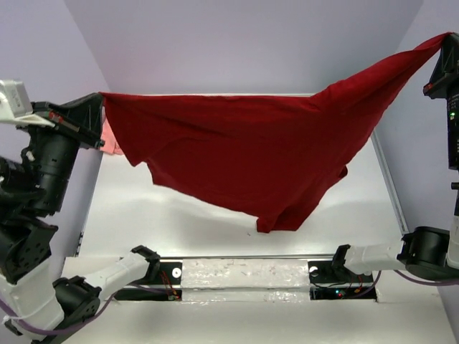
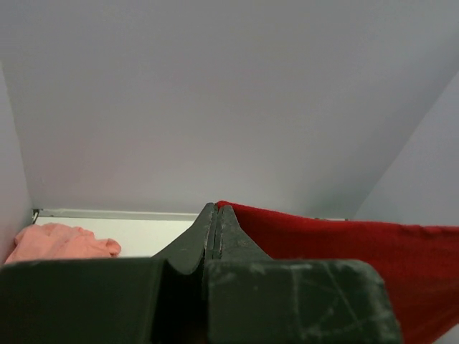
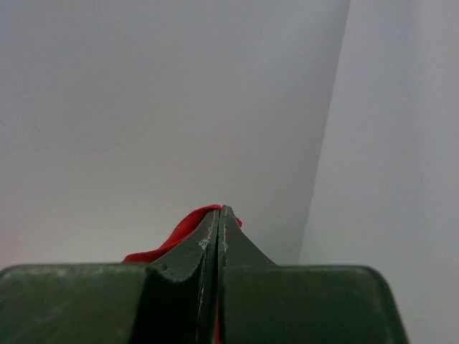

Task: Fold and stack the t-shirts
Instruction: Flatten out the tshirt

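The dark red t-shirt [image 1: 251,154] hangs spread in the air between both arms, above the white table [image 1: 179,215]. My left gripper [image 1: 100,100] is shut on its left corner, high at the left; in the left wrist view the red cloth [image 2: 344,251] runs off to the right of the pinched jaws [image 2: 216,209]. My right gripper [image 1: 446,39] is shut on the shirt's other corner, higher up at the far right; a bit of red [image 3: 186,226] peeks past its tips [image 3: 222,211]. A salmon-pink t-shirt [image 2: 61,242] lies crumpled on the table's far left, mostly hidden behind the red one [image 1: 109,136].
Pale walls close in the table at the back and both sides. The arm bases [image 1: 143,269] and a mounting rail [image 1: 244,276] sit along the near edge. The shirt's lowest tail [image 1: 283,218] dangles over the table's middle.
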### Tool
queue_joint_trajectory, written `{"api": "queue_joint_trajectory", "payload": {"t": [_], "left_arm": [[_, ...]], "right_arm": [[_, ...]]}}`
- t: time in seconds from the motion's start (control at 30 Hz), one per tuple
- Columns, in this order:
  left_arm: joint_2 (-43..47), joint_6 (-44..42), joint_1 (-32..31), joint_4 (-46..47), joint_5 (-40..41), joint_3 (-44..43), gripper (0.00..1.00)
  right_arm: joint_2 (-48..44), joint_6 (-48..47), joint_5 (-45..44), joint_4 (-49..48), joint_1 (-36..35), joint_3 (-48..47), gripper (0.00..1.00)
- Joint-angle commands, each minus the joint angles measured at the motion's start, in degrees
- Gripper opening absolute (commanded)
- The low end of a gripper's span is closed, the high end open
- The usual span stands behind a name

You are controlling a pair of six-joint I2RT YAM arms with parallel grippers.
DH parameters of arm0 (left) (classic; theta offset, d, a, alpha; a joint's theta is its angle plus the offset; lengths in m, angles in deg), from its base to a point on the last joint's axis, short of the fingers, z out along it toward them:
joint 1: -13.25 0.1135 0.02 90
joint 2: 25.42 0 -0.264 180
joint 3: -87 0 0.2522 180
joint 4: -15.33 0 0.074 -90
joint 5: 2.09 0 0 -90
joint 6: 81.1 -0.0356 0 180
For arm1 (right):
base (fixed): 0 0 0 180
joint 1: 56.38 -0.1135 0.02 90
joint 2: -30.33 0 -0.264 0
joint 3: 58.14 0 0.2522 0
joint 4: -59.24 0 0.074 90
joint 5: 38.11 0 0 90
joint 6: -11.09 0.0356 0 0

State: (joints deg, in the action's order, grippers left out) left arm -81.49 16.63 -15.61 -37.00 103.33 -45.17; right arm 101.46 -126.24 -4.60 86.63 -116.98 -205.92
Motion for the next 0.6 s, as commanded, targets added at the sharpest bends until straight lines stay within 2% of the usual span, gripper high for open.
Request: {"api": "queue_joint_trajectory", "payload": {"t": [0.0, 0.1, 0.4, 0.5, 0.57], "left_arm": [[4.74, 0.45, 1.44, 2.88, -1.79, 2.04, 0.00], [5.80, 0.89, 2.84, 3.14, -3.46, 3.62, 0.00], [3.96, 1.15, 3.02, 5.34, -8.29, 0.29, 0.00], [3.43, 1.15, 3.20, 6.31, -9.53, -0.85, 0.00], [1.07, 1.59, 3.11, 3.78, -5.50, -3.48, 0.00]], "right_arm": [[-1.52, -3.65, -3.10, -4.84, -0.66, 1.39, 0.00], [-0.56, 0.73, -1.97, 0.68, -0.66, -1.15, 0.00], [-0.20, 1.98, 0.32, 1.49, -1.19, -4.06, 0.00], [-0.56, -0.55, -0.19, -1.65, -1.71, -3.10, 0.00], [-0.38, -4.76, -1.60, -6.38, -1.72, -0.21, 0.00]]}}
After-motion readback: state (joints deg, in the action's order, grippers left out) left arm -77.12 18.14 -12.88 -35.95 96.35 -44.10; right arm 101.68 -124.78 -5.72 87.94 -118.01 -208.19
